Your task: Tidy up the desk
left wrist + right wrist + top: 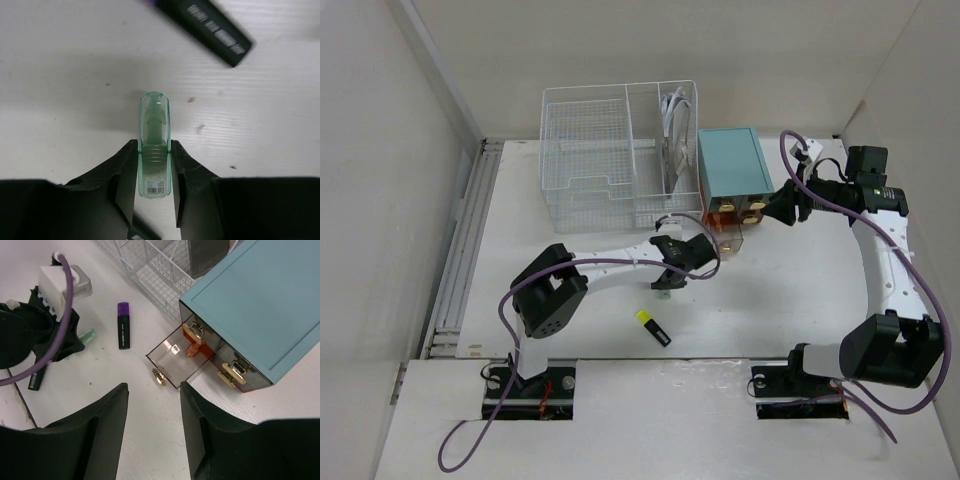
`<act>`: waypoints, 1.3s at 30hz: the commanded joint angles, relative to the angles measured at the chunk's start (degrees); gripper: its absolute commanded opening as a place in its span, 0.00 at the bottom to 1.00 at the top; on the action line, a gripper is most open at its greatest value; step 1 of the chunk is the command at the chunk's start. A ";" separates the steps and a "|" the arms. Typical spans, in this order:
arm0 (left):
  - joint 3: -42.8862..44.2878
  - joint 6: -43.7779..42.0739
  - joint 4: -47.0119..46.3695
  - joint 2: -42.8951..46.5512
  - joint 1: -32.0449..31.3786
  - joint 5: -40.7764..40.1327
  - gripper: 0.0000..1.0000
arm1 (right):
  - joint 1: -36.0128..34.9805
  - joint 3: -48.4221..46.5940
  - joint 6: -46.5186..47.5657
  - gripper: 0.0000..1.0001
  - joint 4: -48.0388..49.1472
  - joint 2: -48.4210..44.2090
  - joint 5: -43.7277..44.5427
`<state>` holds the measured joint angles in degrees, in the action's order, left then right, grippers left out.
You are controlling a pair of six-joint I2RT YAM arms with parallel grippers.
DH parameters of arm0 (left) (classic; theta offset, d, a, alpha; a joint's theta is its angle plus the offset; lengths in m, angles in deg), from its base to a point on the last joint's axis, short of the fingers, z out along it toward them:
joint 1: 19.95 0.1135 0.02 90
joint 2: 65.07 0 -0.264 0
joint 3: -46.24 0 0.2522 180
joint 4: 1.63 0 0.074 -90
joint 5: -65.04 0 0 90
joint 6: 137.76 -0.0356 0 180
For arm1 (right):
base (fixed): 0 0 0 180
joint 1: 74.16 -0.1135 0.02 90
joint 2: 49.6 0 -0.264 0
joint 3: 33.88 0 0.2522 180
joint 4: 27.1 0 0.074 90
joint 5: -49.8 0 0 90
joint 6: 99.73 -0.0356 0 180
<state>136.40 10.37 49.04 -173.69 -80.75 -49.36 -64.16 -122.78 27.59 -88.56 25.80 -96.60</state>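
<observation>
The left wrist view shows the left gripper [154, 152] clamping a green tube [154, 117] — perhaps a highlighter — the desk [70, 70] beneath its fingers; the right gripper [154, 387] gapes wide above the desk.

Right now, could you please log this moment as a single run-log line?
left gripper: shut on green tube | right gripper: open, facing teal drawer box | drawer: open | purple marker, yellow marker: loose on desk
</observation>
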 commanded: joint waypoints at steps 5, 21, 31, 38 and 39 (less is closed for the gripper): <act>14.82 -9.08 0.89 0.96 -0.29 -0.74 0.00 | 2.48 -1.16 1.70 0.52 -0.55 -1.74 -3.10; 25.89 -25.08 -18.97 -5.80 -0.29 -4.07 0.00 | 6.35 -0.10 1.09 0.52 0.68 -2.27 -3.10; 30.55 -29.56 -25.03 -12.23 2.00 -2.75 0.00 | 7.49 -0.10 1.09 0.52 0.68 -2.27 -3.10; 31.18 -32.03 -29.26 -15.21 3.66 -3.55 0.00 | 7.49 -0.10 1.09 0.52 0.68 -2.27 -3.10; 31.70 -32.55 -29.78 -15.92 3.67 -3.02 0.00 | 7.49 -0.10 1.09 0.52 0.68 -2.27 -3.10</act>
<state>165.16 -19.95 23.03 -189.08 -77.71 -51.79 -56.93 -122.76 28.01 -88.85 25.03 -97.63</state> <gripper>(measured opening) 0.251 0.515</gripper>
